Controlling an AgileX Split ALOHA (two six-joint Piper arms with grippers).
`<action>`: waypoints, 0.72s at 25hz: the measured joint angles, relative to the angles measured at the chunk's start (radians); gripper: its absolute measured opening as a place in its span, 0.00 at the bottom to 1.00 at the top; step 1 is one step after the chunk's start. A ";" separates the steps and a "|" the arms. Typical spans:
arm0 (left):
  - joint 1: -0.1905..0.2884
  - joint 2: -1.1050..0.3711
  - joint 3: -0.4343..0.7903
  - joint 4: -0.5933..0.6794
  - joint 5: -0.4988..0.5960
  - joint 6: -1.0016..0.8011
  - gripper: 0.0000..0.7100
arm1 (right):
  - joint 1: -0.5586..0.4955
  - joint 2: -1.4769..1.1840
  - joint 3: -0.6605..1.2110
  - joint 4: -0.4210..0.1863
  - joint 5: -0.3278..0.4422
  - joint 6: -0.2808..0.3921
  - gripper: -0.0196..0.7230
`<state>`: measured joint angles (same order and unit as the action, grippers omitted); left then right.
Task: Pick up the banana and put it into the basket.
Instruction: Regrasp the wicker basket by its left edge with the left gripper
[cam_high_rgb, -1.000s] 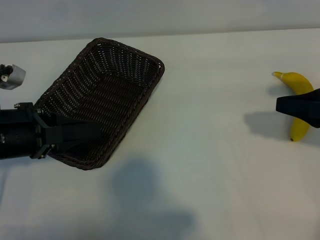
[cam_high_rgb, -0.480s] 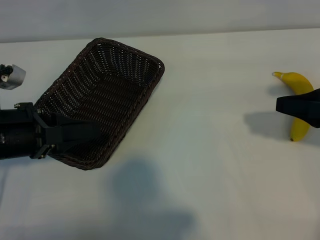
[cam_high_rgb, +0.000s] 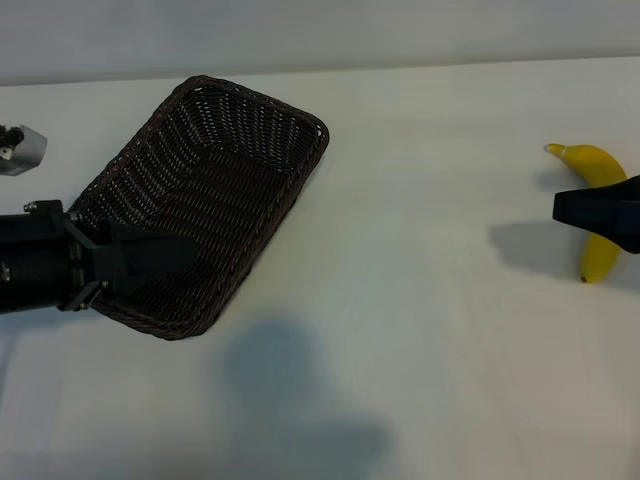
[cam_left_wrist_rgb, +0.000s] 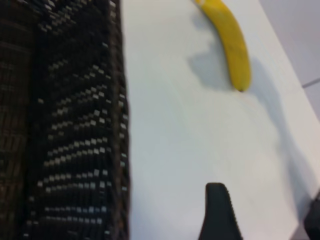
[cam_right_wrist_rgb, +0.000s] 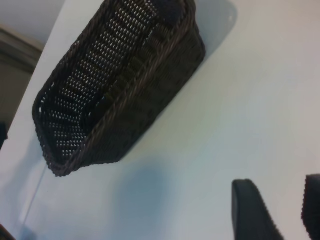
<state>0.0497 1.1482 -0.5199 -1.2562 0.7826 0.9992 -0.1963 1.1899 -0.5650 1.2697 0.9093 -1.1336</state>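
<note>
The yellow banana (cam_high_rgb: 592, 165) lies on the white table at the far right, its stem end pointing to the back. My right gripper (cam_high_rgb: 560, 208) hangs above the banana's middle and hides that part. In the right wrist view this gripper (cam_right_wrist_rgb: 280, 212) is open, with only bare table between its fingers. The dark brown wicker basket (cam_high_rgb: 262, 98) stands slanted at the left. My left gripper (cam_high_rgb: 185, 265) reaches over the basket's near left end. It is open and holds nothing, and its wrist view shows the basket wall (cam_left_wrist_rgb: 75, 125) and, far off, the banana (cam_left_wrist_rgb: 231, 47).
The white table (cam_high_rgb: 420, 300) stretches between basket and banana. A broad soft shadow (cam_high_rgb: 290, 390) falls on its front middle. A small grey metal part (cam_high_rgb: 20, 148) sits at the far left edge. The table's edge runs just beyond the banana in the left wrist view.
The left arm has slid slightly to the left over the basket's end. The right gripper and the banana have not moved.
</note>
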 joint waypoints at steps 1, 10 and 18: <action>0.000 0.000 0.000 0.000 -0.002 0.000 0.71 | 0.000 0.000 0.000 0.000 -0.001 0.000 0.42; 0.000 0.000 0.000 0.004 0.008 -0.069 0.71 | 0.000 0.000 0.000 0.020 -0.009 0.000 0.42; 0.000 -0.047 0.000 0.158 -0.019 -0.270 0.65 | 0.000 0.000 0.000 0.032 -0.009 0.001 0.42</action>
<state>0.0497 1.1010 -0.5199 -1.0987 0.7633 0.7296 -0.1963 1.1899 -0.5650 1.3012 0.9008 -1.1328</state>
